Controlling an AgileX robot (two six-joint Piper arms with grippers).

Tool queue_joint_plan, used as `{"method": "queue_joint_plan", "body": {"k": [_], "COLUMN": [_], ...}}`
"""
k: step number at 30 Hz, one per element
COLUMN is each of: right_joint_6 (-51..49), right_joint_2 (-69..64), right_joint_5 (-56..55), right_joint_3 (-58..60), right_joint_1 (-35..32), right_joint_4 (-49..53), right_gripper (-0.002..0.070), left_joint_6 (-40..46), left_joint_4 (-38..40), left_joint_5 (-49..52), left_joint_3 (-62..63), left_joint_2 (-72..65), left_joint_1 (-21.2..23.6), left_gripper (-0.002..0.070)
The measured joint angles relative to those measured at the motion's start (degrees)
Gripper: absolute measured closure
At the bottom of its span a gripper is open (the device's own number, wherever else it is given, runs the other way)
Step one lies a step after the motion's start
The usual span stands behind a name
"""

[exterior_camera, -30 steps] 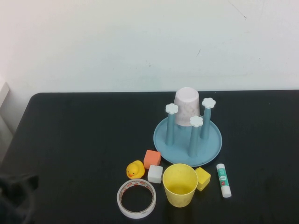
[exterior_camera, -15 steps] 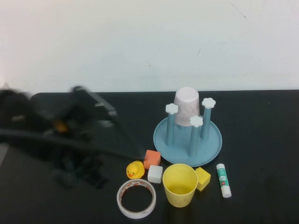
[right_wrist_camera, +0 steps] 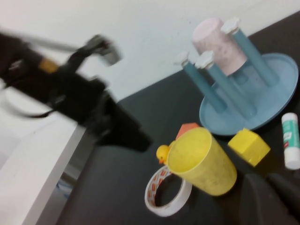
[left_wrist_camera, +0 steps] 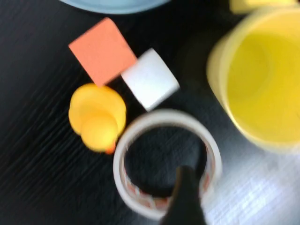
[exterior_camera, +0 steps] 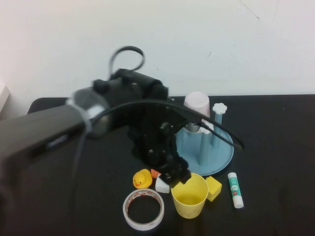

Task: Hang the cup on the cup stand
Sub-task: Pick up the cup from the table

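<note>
Left claw (exterior_camera: 178,175) hangs spread wide just beside the upright yellow cup (exterior_camera: 189,194); right claw (right_wrist_camera: 274,197), clenched empty, sits well away from that cup.

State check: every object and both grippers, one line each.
yellow cup: upright, mouth up, on the table, not hung
cup stand: on the table, pink cup on one peg
pink cup: upside down on the stand
tape roll: lying flat
glue stick: lying down, capped
left gripper: at the yellow cup's rim
right gripper: shut, off to the side
</note>
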State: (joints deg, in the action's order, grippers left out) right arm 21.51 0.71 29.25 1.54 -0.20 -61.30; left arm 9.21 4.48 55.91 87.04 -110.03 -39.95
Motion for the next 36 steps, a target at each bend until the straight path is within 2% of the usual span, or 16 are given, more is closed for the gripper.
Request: {"method": "queue_joint_plan", "body": {"k": [2,4,13,15,18,23,25,32,36], "right_joint_6": [0.00,0.00,0.00,0.00,0.00,0.00,0.00,1.16,1.29], "right_joint_2": [0.00,0.00,0.00,0.00,0.00,0.00,0.00,0.00,0.00], "right_joint_5": [0.88,1.44,1.89,2.02,2.04,2.14,2.14,2.14,2.27], "right_joint_3": [0.00,0.00,0.00,0.00,0.00,0.00,0.00,0.00,0.00], "right_joint_1": [0.00,0.00,0.00,0.00,0.00,0.00,0.00,0.00,0.00], "right_joint_4": [0.00,0.04,0.31,0.41,0.45,0.82,0.86,0.95,0.95], "right_gripper": [0.0666,0.0666,0.0666,0.0666,0.0666,0.0666,0.0666,0.0666,0.0666], "left_joint_6": [-2.78,-4.28,-5.41,-5.41,-5.41,-5.31,-5.21,-3.60,-3.60], "left_joint_4": [0.00,0.19,5.73,6.15,6.15,6.15,6.04,3.19,1.38], "left_joint_5": [0.00,0.00,-3.40,-4.11,-5.25,-5.54,-5.75,-6.43,-12.85], "left_joint_3": [2.66,4.69,7.20,7.24,7.24,7.24,7.24,5.70,-2.53], "left_joint_2": [-3.47,-6.07,-13.97,-15.11,-16.62,-17.76,-17.76,-11.32,-2.26], "left_joint_1": [0.00,0.00,0.00,0.00,0.00,0.00,0.00,-0.56,-1.44], "left_gripper": [0.0161,0.0161,0.0220,0.0253,0.0342,0.0592,0.0637,0.0658,0.0658]}}
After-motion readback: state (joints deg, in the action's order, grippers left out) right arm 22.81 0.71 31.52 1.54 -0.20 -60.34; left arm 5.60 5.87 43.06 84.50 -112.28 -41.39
